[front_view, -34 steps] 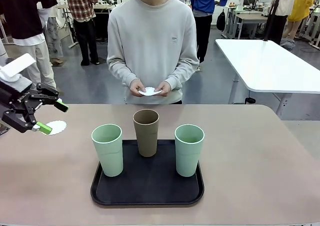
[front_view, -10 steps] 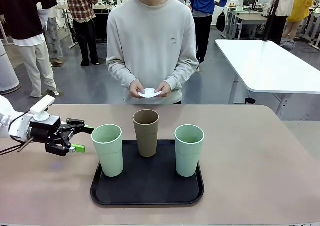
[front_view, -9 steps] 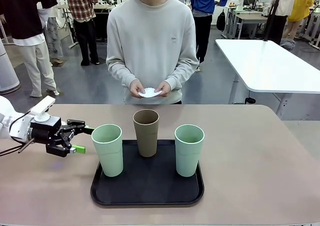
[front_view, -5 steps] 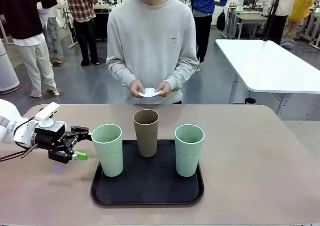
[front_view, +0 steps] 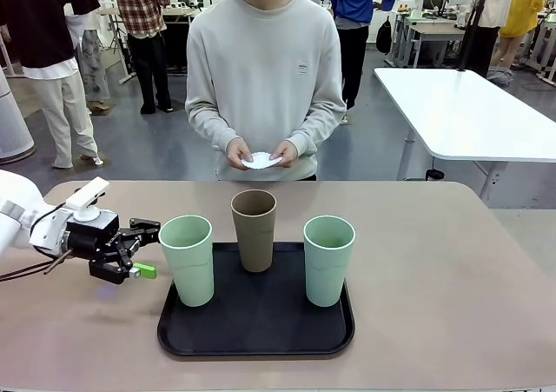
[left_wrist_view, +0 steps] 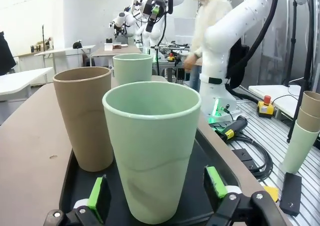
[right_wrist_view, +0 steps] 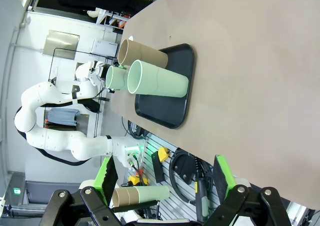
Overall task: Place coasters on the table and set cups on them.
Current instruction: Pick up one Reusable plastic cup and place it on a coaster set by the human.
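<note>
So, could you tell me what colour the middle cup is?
The middle cup is tan brown, clearest in the front view.

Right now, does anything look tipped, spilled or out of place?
Nothing stands out. The brown cup and both green cups stand upright on the tray, nothing spilled. The left gripper is open, facing the left green cup. The person holds a white coaster.

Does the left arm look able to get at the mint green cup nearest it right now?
Probably yes. The left end effector is open, level with the left mint cup and aimed at it, with nothing between them.
</note>
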`<state>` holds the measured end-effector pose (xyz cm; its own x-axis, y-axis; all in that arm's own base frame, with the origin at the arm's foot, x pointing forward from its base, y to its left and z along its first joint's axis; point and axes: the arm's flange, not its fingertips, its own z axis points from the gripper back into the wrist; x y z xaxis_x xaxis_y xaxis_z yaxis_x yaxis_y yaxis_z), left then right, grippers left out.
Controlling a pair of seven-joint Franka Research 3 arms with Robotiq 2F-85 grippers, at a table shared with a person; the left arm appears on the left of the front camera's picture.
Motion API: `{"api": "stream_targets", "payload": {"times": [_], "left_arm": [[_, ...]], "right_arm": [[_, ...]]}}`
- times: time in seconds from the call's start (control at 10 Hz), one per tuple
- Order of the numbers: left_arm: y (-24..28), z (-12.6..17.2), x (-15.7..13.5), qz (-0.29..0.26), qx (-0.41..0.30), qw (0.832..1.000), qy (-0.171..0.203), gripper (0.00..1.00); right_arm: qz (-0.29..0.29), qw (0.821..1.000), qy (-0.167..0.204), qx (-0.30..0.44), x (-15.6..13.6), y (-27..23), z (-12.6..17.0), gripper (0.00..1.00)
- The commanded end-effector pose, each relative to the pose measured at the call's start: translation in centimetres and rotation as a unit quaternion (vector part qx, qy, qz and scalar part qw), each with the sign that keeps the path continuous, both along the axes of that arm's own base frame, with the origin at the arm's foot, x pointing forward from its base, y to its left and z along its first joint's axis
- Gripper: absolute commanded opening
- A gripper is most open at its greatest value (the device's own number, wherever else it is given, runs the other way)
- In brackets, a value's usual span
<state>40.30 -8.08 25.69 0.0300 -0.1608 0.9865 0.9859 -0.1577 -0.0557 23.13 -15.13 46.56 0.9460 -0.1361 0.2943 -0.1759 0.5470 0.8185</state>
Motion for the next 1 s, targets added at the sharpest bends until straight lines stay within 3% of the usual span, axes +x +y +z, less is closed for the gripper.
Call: {"api": "stream_targets", "payload": {"times": [0.0, 0.9], "left_arm": [[0.0, -0.6, 0.7, -0.025, -0.019, 0.999, -0.017, 1.00], [-3.1, -2.2, 0.7, -0.068, 0.008, 0.998, -0.012, 1.00]], "right_arm": [[0.001, 1.000, -0.001, 0.003, 0.0, -0.1, -0.1, 1.00], [0.001, 1.000, -0.001, 0.003, 0.0, -0.1, -0.1, 1.00]]}}
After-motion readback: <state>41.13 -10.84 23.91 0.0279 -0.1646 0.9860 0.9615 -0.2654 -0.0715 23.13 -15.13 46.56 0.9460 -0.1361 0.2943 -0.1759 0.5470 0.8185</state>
